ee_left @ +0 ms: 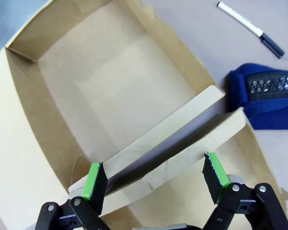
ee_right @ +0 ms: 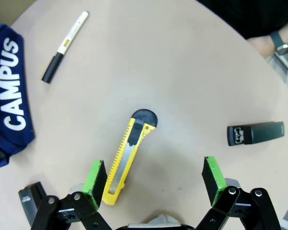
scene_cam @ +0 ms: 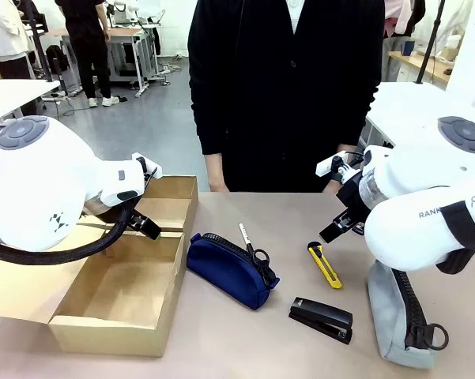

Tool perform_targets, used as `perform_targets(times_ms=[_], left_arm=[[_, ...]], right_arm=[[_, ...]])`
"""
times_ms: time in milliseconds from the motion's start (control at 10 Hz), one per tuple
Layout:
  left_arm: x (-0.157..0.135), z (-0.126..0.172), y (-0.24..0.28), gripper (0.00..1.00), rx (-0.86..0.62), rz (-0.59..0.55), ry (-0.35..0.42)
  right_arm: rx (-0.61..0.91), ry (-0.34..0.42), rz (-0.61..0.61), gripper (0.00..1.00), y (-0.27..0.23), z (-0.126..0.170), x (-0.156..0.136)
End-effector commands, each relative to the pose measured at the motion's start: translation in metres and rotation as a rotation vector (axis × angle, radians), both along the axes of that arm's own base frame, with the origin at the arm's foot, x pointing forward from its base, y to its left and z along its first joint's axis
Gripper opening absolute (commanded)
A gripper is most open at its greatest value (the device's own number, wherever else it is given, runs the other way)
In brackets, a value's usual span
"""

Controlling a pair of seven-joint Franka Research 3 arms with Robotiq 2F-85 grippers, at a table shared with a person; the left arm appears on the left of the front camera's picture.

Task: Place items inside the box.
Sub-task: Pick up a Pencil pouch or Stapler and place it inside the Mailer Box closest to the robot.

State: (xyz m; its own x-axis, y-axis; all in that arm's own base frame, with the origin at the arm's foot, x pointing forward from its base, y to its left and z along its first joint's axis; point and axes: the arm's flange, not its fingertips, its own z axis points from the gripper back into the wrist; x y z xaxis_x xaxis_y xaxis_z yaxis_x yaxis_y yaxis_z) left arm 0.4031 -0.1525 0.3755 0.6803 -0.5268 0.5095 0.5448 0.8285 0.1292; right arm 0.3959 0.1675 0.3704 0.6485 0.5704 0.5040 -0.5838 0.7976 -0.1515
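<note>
While wide at the jaws, right tool (ee_right: 154,178) above yellow utility knife (ee_right: 126,160), apart.

1. The left gripper (ee_left: 155,175) hung over the box (ee_left: 100,81), its jaws spread wide.
2. Between its green pads (ee_left: 93,179) lay two folded inner flaps (ee_left: 182,127) (a dark slit ran between them), crossing the box at a slant.
3. Beyond the flaps, one compartment showed its bare cardboard floor.
4. A navy pouch (ee_left: 266,98) sat on the table (ee_left: 191,33) just beside the box's wall, zipper facing up.
5. A white pen (ee_left: 249,28) with a black cap lay farther off, apart from the pouch.
</note>
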Motion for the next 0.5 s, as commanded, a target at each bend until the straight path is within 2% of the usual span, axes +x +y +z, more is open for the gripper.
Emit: perform_targets(times_ms=[0, 100, 200, 300, 400], left_arm=[[-0.027, 0.048, 0.012, 1.0, -0.105, -0.028, 0.003], [-0.047, 0.085, 0.02, 1.0, -0.143, 0.027, 0.13], [-0.073, 0.122, 0.034, 1.0, -0.2, 0.037, 0.168], [-0.095, 0.146, 0.057, 1.0, -0.216, 0.06, 0.14], [-0.107, 0.158, 0.079, 1.0, -0.264, 0.051, 0.132]], right_arm=[[0.042, 0.028, -0.003, 1.0, -0.007, 0.03, -0.006], [0.066, 0.038, -0.06, 1.0, -0.018, 0.065, -0.015], [0.133, 0.073, -0.119, 1.0, -0.035, 0.104, -0.03], [0.296, 0.138, -0.143, 1.0, -0.057, 0.138, -0.053], [0.418, 0.149, -0.194, 1.0, -0.079, 0.159, -0.075]])
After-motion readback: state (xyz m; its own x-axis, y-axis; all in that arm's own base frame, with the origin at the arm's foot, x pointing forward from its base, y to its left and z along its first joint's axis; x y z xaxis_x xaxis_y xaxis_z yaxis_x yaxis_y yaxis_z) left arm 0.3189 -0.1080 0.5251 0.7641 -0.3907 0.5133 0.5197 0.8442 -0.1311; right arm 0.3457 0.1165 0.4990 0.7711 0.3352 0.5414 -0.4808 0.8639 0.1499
